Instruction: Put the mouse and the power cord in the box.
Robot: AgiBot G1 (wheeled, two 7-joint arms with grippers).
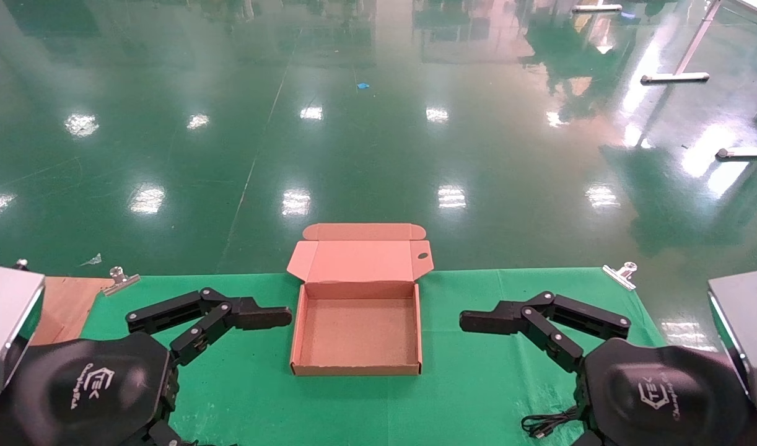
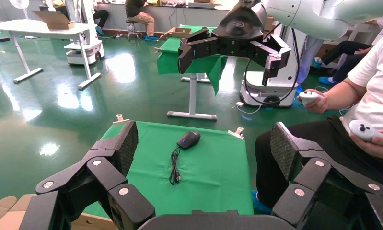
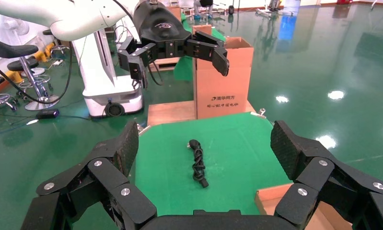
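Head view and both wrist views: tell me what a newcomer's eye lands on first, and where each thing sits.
First the box, open and empty at the middle of the green table, its lid standing up at the far side. The left gripper and right gripper hang open on either side of it, fingers pointing inward. The left wrist view shows the mouse and its cable on the cloth.

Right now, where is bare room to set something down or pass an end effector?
The box floor is bare. Cloth lies free between the box's near wall and the table edge, and between the box and the open left end effector and right end effector. Crowded: the near right corner, where the mouse lies.
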